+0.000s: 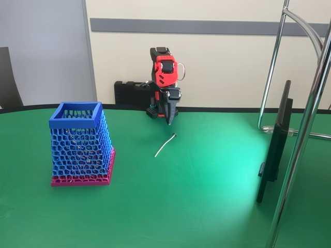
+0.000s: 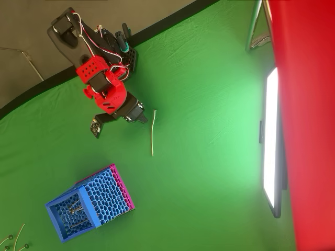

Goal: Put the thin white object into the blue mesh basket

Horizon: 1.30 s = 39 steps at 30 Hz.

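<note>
The thin white object [image 1: 164, 145] lies flat on the green table, its dark tip pointing towards the arm; in the overhead view the thin white object [image 2: 153, 133] runs almost straight up and down. My red and black arm stands folded at the table's back edge. The gripper [image 1: 169, 122] points down just behind the strip's dark tip, apart from it, with its fingers together and nothing held. In the overhead view the gripper [image 2: 142, 117] sits just left of the strip's upper end. The blue mesh basket [image 1: 75, 117] with its pink base stands upright at the left, and the overhead view shows the basket [image 2: 104, 196] at the bottom left.
A thin dark monitor [image 1: 274, 147] and a chrome stand [image 1: 305, 129] occupy the right side. A black box [image 1: 132, 94] sits behind the arm. Several spare strips [image 2: 13, 240] lie at the overhead view's bottom left corner. Green table lies open between strip and basket.
</note>
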Each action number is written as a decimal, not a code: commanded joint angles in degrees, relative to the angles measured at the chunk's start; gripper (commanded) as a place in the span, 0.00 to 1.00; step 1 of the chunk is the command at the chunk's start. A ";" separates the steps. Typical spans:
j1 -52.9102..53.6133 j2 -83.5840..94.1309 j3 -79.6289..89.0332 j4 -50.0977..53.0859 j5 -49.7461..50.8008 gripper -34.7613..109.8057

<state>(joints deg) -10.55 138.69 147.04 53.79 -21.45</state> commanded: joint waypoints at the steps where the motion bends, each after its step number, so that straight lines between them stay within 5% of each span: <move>1: -0.79 -3.69 -3.87 1.49 -3.52 0.25; 18: 4.13 -25.31 -18.19 8.79 -23.55 0.31; 39: -1.05 -39.46 -21.97 8.88 -24.79 0.35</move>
<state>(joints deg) -10.72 99.40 126.83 62.49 -45.62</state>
